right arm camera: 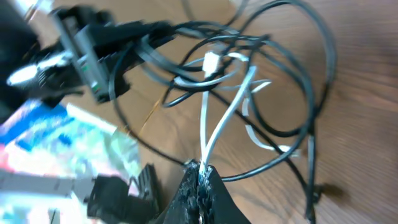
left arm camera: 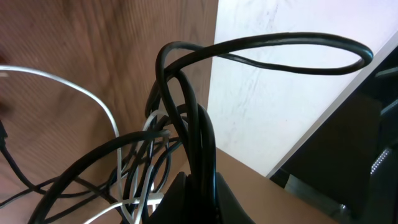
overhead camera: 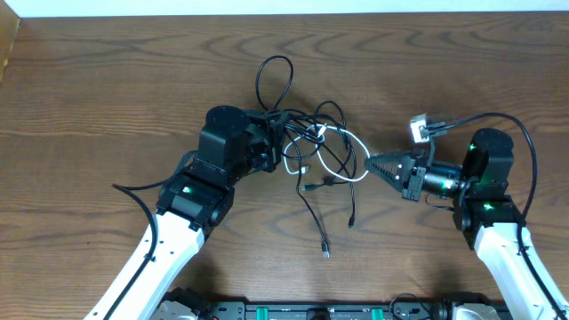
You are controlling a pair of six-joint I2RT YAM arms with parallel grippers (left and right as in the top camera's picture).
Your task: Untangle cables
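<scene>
- We see a messy knot of thin, bendy cables (overhead camera: 313, 147) held up over the middle of our brown wooden bench (overhead camera: 107, 89).
- Our left pincer (overhead camera: 284, 148) sits at the 9 o'clock side of the knot. It is squeezed tight on a bunch of thin black cords (left arm camera: 202, 143).
- One black loop (overhead camera: 274, 78) sticks out of the knot toward 12 o'clock. In the left wrist view it stands up off the bench.
- Our right pincer (overhead camera: 373, 164) sits at the 3 o'clock side of the knot. It pinches the thin white cord (right arm camera: 221, 121) between its tips.
- The white cord curls through the black cords between our two pincers.
- Two loose black ends (overhead camera: 325, 252) with small plugs trail toward 6 o'clock and hang down toward the bench.
</scene>
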